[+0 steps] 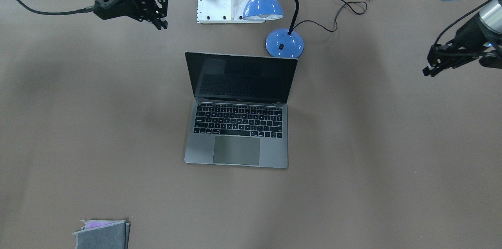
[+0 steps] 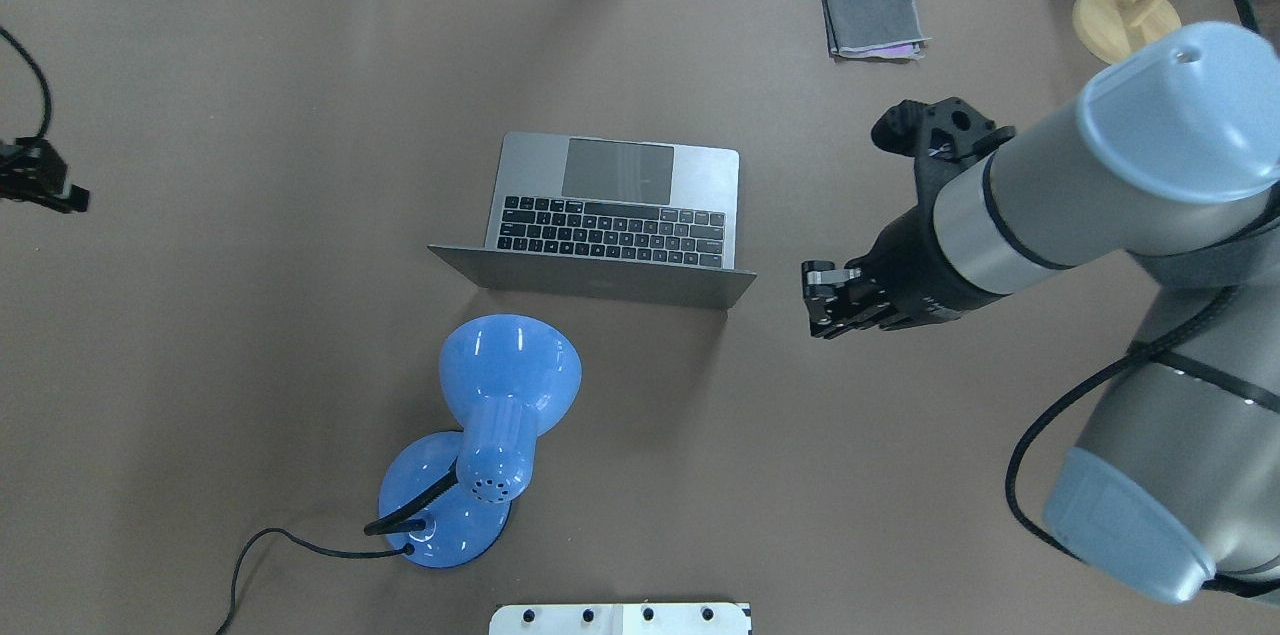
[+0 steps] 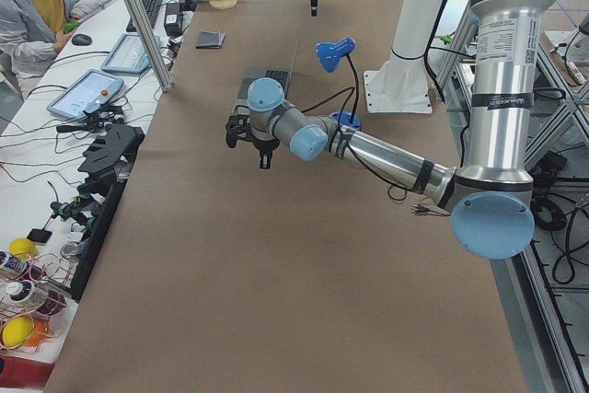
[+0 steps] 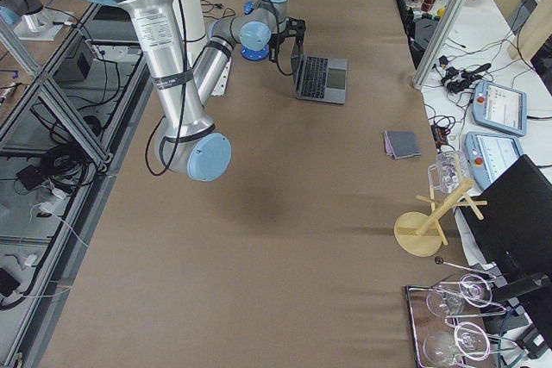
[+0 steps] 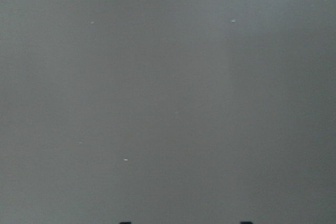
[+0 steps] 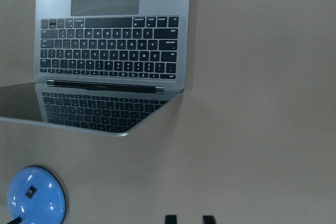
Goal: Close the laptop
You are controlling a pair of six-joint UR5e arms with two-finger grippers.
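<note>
The silver-grey laptop (image 2: 615, 215) stands open in the middle of the table, its black screen (image 1: 241, 77) upright and its lid back towards the robot. It also shows in the right wrist view (image 6: 113, 51). My right gripper (image 2: 815, 300) hovers above the table just to the right of the lid's edge, apart from it; its fingertips (image 6: 170, 219) sit close together, slightly open, still closing and empty. My left gripper (image 2: 45, 190) is far off at the table's left edge, open and empty; the left wrist view shows only bare table.
A blue desk lamp (image 2: 490, 435) stands just behind the lid on the robot's side, its cord (image 2: 300, 545) trailing left. A folded grey cloth (image 2: 872, 18) lies at the far right. A wooden stand (image 2: 1125, 10) is at the far right corner.
</note>
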